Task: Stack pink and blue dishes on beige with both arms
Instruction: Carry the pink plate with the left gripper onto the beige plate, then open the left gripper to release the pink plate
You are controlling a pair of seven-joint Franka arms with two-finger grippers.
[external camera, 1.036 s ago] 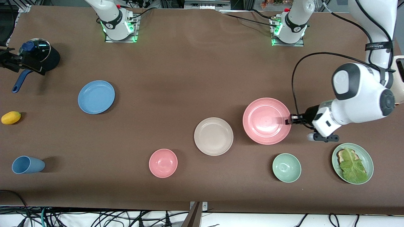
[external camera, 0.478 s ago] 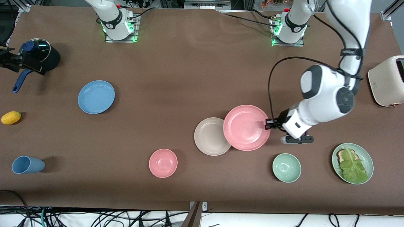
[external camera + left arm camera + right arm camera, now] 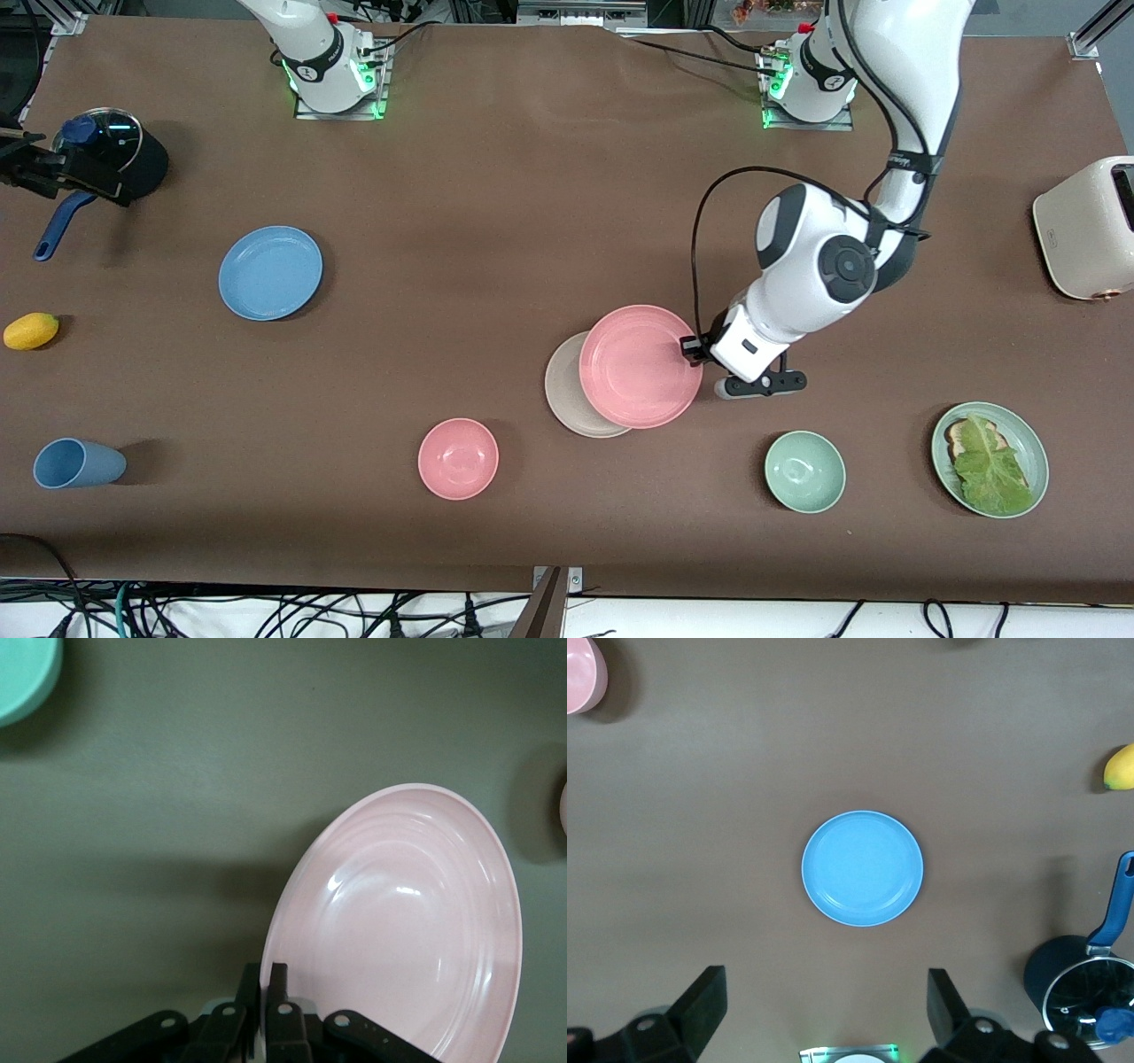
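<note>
My left gripper is shut on the rim of the pink plate and holds it slightly tilted over the beige plate. Only a crescent of the beige plate shows under it, on the side toward the right arm's end. In the left wrist view the two fingers pinch the pink plate's edge. The blue plate lies flat near the right arm's end. My right gripper hangs open high above the blue plate; it is at the far left edge of the front view.
A pink bowl, a green bowl and a pale green plate with lettuce on toast lie nearer the camera. A blue cup, a yellow fruit and a lidded pot are at the right arm's end, a toaster at the left arm's.
The left arm has carried the pink plate sideways toward the right arm's end, from beside the beige plate to over most of it. The blue plate has not moved.
</note>
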